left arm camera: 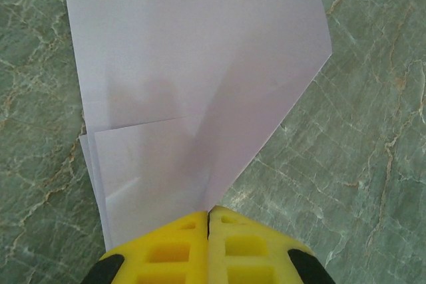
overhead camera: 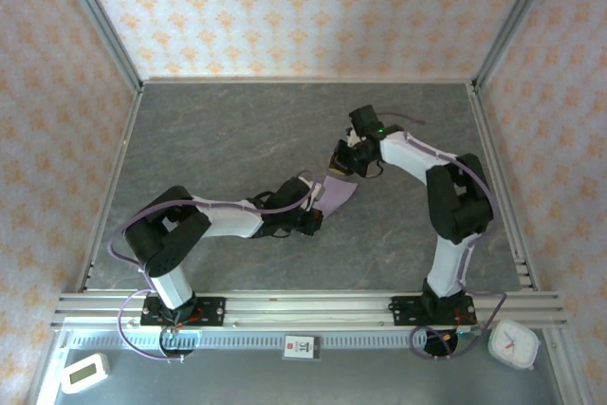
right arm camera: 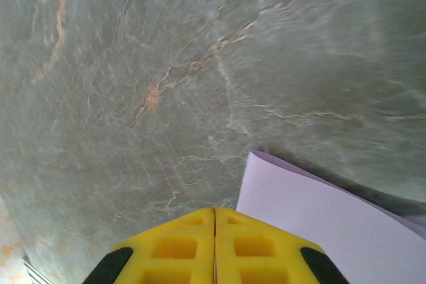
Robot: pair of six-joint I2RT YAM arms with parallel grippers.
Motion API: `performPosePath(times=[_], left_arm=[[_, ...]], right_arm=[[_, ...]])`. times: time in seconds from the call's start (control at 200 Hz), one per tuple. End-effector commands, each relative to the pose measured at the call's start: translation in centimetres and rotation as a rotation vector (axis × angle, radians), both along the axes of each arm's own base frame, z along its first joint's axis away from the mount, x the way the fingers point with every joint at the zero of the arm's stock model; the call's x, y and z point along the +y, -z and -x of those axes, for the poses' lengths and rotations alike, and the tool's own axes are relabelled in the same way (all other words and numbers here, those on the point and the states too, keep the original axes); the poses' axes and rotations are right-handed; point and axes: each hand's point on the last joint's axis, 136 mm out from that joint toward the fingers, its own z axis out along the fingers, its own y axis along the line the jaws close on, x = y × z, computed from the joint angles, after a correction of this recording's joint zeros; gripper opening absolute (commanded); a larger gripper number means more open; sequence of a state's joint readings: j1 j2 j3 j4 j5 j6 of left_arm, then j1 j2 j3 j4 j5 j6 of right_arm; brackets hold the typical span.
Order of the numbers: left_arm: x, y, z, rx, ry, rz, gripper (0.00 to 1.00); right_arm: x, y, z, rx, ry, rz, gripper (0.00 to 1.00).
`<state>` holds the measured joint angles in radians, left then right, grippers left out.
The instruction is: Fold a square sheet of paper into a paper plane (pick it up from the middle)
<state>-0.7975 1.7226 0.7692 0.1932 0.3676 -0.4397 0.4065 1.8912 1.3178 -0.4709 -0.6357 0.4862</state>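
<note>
A lavender sheet of paper [overhead camera: 340, 193] lies folded in layers on the grey-green table top near the middle. In the left wrist view the sheet of paper [left arm camera: 193, 51] spreads away from the fingers, with a diagonal crease and a stepped lower-left corner. My left gripper [overhead camera: 313, 213] [left arm camera: 209, 212] is shut on the near tip of the fold, its yellow jaws pressed together over the paper. My right gripper [overhead camera: 340, 158] [right arm camera: 214, 211] hovers at the sheet's far side, shut with nothing between its jaws. One corner of the paper [right arm camera: 313, 217] lies just right of it; that view is blurred.
Metal frame rails [overhead camera: 303, 308] run along the near edge and both sides of the table, with patterned walls behind them. A white clock [overhead camera: 512, 343] sits at the near right and a small white device [overhead camera: 83, 372] at the near left, both outside the rail.
</note>
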Motion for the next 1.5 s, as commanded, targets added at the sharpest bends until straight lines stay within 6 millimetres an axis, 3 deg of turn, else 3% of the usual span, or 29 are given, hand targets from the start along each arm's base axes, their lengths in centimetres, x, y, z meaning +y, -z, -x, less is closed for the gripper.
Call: performPosePath(times=[0.0,0.235,0.596,0.821,1.496], left_arm=[[-0.3,-0.9,-0.1,-0.008,-0.001,0.035,0.0],[-0.5,-0.8,-0.2,0.0,0.003,0.035,0.0],[-0.9,-1.4,-1.0,-0.008,0.009,0.039,0.0],[-0.6,-2.1,-2.0,-0.022,-0.003,0.047,0.0],[-0.6,0.9,-0.4,0.051,0.024,0.034,0.0]], right_arm=[[1.4,1.2,1.0,0.043,-0.083,0.024,0.07],[0.9,4.3,2.1,0.094,-0.104,0.065,0.0],[-0.8,8.3,3.5,0.16,-0.128,0.17,0.0],[-1.7,9.5,4.4,0.177,-0.136,0.206,0.0],[-2.3,10.6,5.3,0.201,-0.134,0.229,0.0]])
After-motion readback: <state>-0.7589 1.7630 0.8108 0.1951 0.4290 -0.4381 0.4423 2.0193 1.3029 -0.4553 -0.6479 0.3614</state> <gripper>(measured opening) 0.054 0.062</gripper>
